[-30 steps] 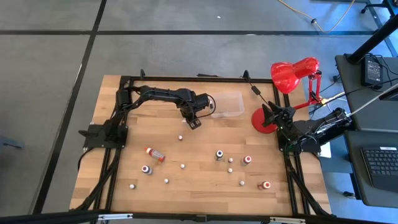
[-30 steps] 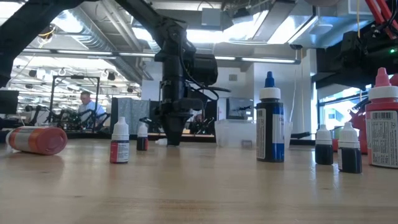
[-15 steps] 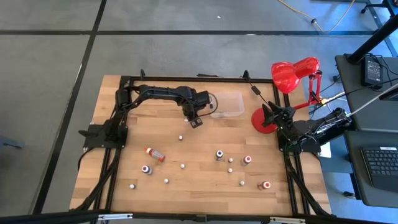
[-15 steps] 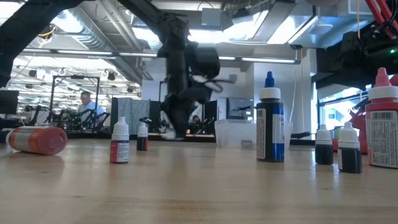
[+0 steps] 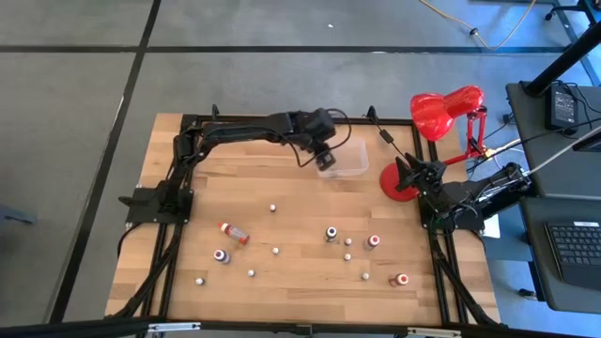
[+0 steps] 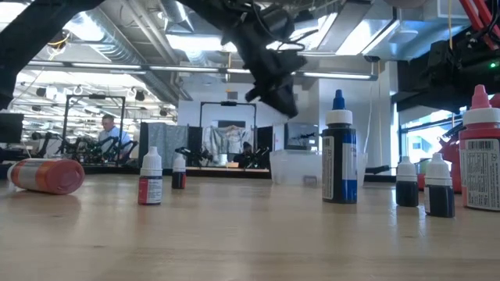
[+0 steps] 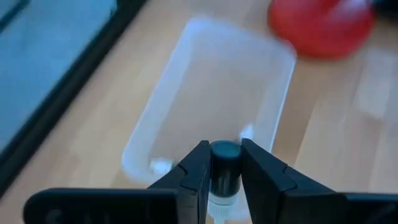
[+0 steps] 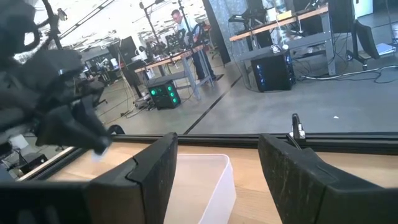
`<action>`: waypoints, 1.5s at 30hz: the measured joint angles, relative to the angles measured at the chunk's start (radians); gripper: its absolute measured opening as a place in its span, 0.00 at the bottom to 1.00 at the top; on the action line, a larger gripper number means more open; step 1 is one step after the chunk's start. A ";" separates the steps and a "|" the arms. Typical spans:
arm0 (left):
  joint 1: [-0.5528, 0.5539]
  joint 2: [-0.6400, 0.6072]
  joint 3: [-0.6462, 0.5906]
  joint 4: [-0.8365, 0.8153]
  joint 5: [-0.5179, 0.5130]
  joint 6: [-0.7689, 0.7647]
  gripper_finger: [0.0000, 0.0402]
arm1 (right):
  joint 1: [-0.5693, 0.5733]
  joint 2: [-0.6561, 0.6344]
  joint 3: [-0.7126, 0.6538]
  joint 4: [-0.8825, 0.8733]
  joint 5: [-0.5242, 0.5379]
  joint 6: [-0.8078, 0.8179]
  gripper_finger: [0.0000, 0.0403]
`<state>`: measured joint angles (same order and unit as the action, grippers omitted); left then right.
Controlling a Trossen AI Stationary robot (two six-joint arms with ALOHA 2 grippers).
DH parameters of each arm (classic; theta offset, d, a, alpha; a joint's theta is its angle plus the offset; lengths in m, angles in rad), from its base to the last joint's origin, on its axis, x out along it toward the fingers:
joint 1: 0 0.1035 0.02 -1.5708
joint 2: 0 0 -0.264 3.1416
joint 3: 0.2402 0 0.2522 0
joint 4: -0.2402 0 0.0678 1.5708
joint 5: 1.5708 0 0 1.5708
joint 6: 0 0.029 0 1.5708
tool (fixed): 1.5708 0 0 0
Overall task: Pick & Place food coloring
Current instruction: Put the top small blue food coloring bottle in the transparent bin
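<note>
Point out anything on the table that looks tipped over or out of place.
One red food coloring bottle lies on its side at the table's left. The rest stand upright and scattered. The left gripper holds a small bottle over the clear tub; nothing looks spilled.

One small food coloring bottle [image 7: 224,171], white cap, dark body, upright between the left gripper [image 7: 224,167] fingers, above the near end of the clear tub [image 7: 186,109]; tub sits at 12 o'clock on the table; remaining bottles [image 5: 331,234] scattered from 3 to 8 o'clock, most upright; an orange-red one [image 5: 234,232] lies on its side at 8 o'clock; another red one [image 5: 399,280] stands at 4 o'clock.
</note>
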<state>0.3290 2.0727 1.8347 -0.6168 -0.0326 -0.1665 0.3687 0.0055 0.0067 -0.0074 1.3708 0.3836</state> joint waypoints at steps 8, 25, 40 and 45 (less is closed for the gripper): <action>0.000 0.023 -0.027 0.080 0.006 -0.046 0.18 | 0.000 0.000 0.000 -0.007 -0.001 0.001 0.56; -0.003 0.112 -0.045 0.140 -0.001 -0.083 0.18 | 0.000 0.000 0.000 -0.026 -0.001 0.001 0.56; -0.008 0.134 -0.045 0.137 0.000 -0.083 0.22 | 0.000 0.000 0.000 -0.027 -0.001 0.000 0.56; -0.008 0.134 -0.045 0.138 0.000 -0.083 0.25 | 0.000 0.000 0.000 -0.027 -0.002 0.000 0.56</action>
<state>0.3214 2.2066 1.7901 -0.4787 -0.0330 -0.2491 0.3683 0.0051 0.0071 -0.0341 1.3691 0.3840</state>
